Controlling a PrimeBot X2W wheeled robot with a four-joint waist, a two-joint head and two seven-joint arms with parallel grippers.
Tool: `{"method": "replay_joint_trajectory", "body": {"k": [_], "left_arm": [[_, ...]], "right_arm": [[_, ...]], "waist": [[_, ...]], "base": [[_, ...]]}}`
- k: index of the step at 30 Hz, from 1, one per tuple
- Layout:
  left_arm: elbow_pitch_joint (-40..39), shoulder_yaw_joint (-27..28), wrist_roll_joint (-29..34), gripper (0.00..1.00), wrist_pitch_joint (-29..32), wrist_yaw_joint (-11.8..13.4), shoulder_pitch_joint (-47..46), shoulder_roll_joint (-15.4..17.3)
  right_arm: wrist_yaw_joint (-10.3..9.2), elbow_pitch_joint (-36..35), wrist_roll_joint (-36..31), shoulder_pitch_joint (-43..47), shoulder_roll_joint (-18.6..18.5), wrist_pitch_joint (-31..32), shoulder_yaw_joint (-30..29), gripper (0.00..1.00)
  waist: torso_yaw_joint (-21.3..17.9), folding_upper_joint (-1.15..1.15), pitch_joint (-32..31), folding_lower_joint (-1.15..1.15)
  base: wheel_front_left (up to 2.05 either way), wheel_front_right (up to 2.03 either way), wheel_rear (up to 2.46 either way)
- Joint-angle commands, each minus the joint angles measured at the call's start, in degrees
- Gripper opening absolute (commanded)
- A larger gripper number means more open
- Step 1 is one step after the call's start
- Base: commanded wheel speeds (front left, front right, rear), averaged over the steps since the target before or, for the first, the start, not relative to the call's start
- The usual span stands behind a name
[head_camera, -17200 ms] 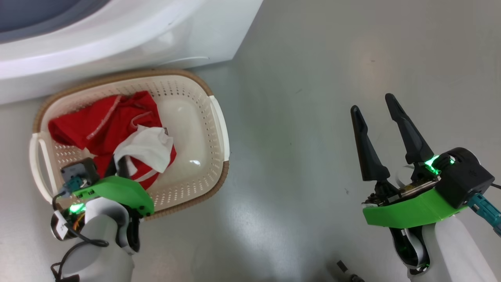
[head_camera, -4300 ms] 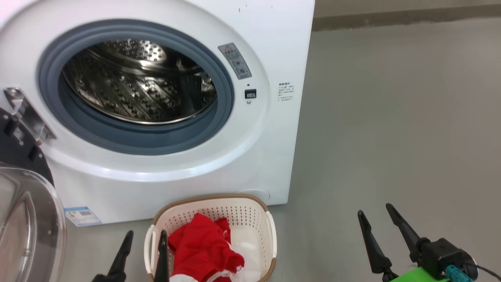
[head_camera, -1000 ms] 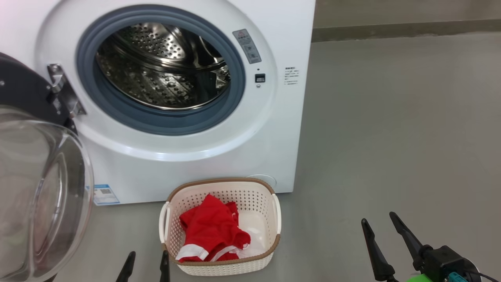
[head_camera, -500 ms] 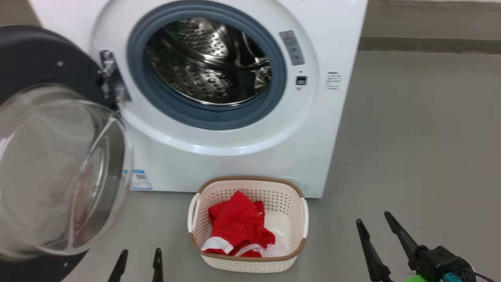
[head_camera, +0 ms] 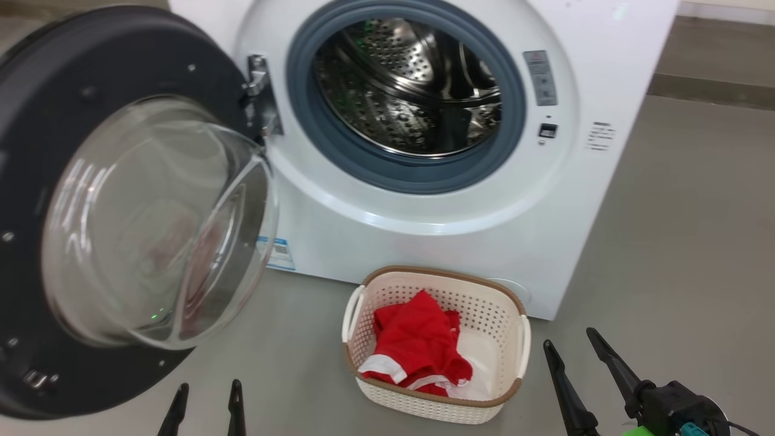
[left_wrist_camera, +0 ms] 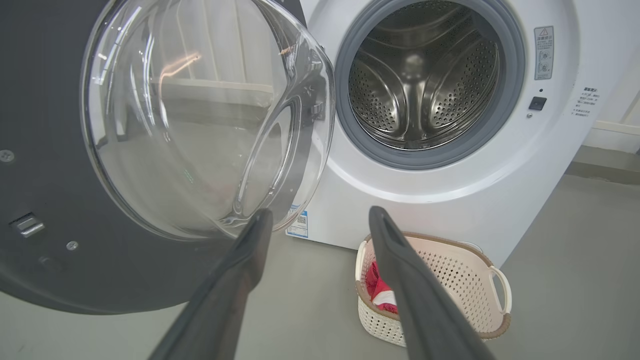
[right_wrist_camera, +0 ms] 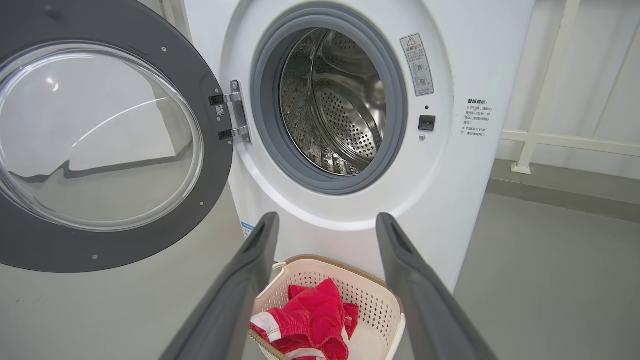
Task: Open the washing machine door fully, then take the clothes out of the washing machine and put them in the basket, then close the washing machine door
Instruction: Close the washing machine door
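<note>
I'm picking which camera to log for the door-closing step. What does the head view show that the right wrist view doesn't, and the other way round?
Head view: the left gripper, open, at the bottom edge below the washing machine door.
Right wrist view: a white railing against the wall beside the washing machine.
Both: the door standing open, the bare steel drum, the clothes in the basket, the open right gripper.

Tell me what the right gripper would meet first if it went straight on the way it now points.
Most likely the washing machine's white front, just below the grey ring; the open right gripper points over the basket. Depth is hard to judge here.
</note>
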Motion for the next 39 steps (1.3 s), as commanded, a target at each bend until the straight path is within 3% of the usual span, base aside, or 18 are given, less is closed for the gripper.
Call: {"method": "replay_joint_trajectory", "body": {"k": [1, 11, 25, 26, 27, 28, 34, 39], "left_arm": [[-1.82, 2.24, -0.15, 1.0, -0.7, 0.71, -1.97, 0.66], [-2.2, 2.27, -0.55, 1.0, -1.02, 1.24, -1.75, 0.54], [-2.57, 1.86, -1.11, 1.0, -1.19, 1.61, -1.67, 0.45], [-2.61, 1.84, -1.15, 0.9, -1.19, 1.61, -1.65, 0.48], [-2.64, 1.8, -1.22, 0.29, -1.17, 1.6, -1.66, 0.48], [-2.68, 1.77, -1.33, 0.0, -1.17, 1.55, -1.67, 0.47], [-3.2, 1.7, -4.44, 0.0, -1.42, -0.18, -1.71, -0.51], [-5.03, 3.5, -13.32, 0.0, -2.14, -4.38, -1.5, -3.12]], "right_arm": [[0.28, -1.58, 0.05, -0.91, -0.61, -0.37, 1.49, 1.0], [0.28, -1.72, 0.09, -1.13, -0.61, -0.37, 2.02, 1.0], [0.28, -1.44, -0.03, -1.14, -0.61, -0.37, 2.16, 1.0], [0.28, -1.46, -0.03, -1.12, -0.61, -0.37, 2.14, 1.0], [0.28, -1.47, -0.04, -1.12, -0.61, -0.37, 2.11, 1.0], [0.28, -1.47, -0.03, -1.17, -0.61, -0.37, 2.07, 1.0], [0.28, -1.65, -0.14, -1.21, -0.61, -0.37, 1.83, 1.0], [0.28, -1.71, -0.29, -1.14, -0.61, -0.37, 1.51, 1.0]], "waist": [[2.77, 0.0, 0.21, 0.0], [5.12, 0.0, 0.57, 0.0], [5.43, 0.0, 0.86, 0.0], [5.41, 0.0, 0.85, 0.0], [5.42, 0.0, 0.86, 0.0], [5.41, 0.0, 0.88, 0.0], [5.48, 0.0, 1.02, 0.0], [5.73, 0.0, 1.15, 0.0]], "base": [[0.0, 0.0, 0.0], [0.0, 0.0, 0.0], [0.0, 0.0, 0.0], [0.0, 0.0, 0.0], [0.0, 0.0, 0.0], [0.0, 0.0, 0.0], [0.0, 0.0, 0.0], [0.0, 0.0, 0.0]]}}
